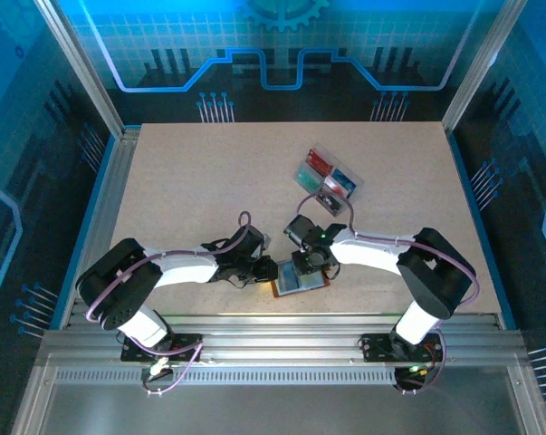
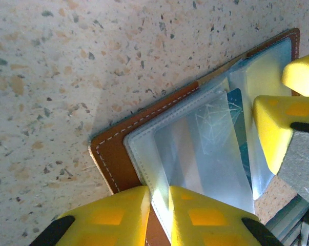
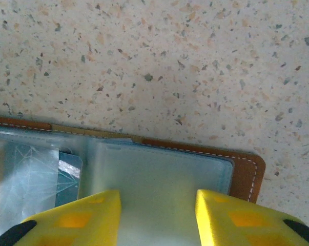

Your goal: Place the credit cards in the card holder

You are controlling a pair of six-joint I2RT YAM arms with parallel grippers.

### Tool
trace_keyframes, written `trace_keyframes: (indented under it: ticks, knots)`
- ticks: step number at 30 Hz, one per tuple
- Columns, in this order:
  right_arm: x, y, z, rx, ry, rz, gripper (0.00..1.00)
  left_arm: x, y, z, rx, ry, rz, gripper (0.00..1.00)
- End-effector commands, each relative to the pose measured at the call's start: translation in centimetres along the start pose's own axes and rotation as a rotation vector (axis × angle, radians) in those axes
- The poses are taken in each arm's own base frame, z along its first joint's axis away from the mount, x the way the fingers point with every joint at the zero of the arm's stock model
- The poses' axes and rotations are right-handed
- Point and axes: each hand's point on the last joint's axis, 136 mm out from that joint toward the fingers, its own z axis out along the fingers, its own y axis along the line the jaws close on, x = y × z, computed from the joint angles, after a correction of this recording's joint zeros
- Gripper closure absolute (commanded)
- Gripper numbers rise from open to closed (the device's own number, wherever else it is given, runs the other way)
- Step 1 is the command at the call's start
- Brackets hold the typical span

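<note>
- Left gripper (image 2: 157,197) pinches the pale inner page of the card holder (image 2: 113,161), which lies open on the table (image 2: 67,77).
- Right gripper (image 3: 158,200) hangs spread above its other page.
- 1 teal card (image 3: 69,174) sits tucked inside the holder.
- More credit cards (image 1: 320,164) lie in the tray (image 1: 358,188) farther back.

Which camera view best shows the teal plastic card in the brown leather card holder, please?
Left wrist: a long strip of the teal plastic card shows in the brown leather card holder. Right wrist shows a shorter strip; top external, too small to tell.
</note>
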Motion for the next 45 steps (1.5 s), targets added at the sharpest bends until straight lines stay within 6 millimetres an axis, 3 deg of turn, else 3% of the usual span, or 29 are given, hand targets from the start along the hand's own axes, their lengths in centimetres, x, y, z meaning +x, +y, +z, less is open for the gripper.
trace_keyframes:
  ticks: [1,4,9,13,18,25,27,30,37,39,45]
  knots:
    - [2.4,-0.6,1.2,0.067,0.062,0.001,0.55,2.8,2.9,0.2,-0.108,0.096,-0.030,0.80]
    - [3.9,-0.1,2.3,0.055,0.097,0.002,0.57,2.7,2.9,0.2,-0.108,0.094,-0.030,0.80]
    - [4.4,1.2,2.5,-0.001,0.105,0.001,0.73,2.9,3.2,0.2,-0.115,0.096,-0.031,0.80]
    - [3.3,1.1,1.1,0.030,0.064,-0.018,0.84,3.1,3.7,0.4,-0.132,0.101,-0.030,0.80]
    - [0.5,2.2,-1.8,0.057,-0.019,-0.066,1.00,3.3,4.0,0.6,-0.137,0.104,-0.036,0.80]
    - [-0.8,5.9,-3.8,-0.119,-0.050,-0.082,1.00,3.2,3.9,0.6,-0.131,0.101,-0.039,0.81]
    - [-1.0,7.0,-4.1,-0.192,-0.049,-0.071,0.86,3.2,3.8,0.6,-0.127,0.100,-0.039,0.80]
    - [-1.1,8.3,-4.1,-0.307,-0.035,-0.034,0.75,3.3,3.6,0.6,-0.118,0.103,-0.040,0.80]
    - [-1.7,9.4,-4.9,-0.523,-0.047,0.077,0.60,3.3,3.4,0.5,-0.099,0.100,-0.046,0.80]
    - [-0.5,9.1,-4.7,-0.549,-0.032,0.090,0.54,3.3,3.3,0.4,-0.092,0.099,-0.048,0.80]
    - [0.8,10.2,-7.1,-0.690,-0.041,0.026,0.29,3.1,2.6,0.1,-0.054,0.097,-0.051,0.79]
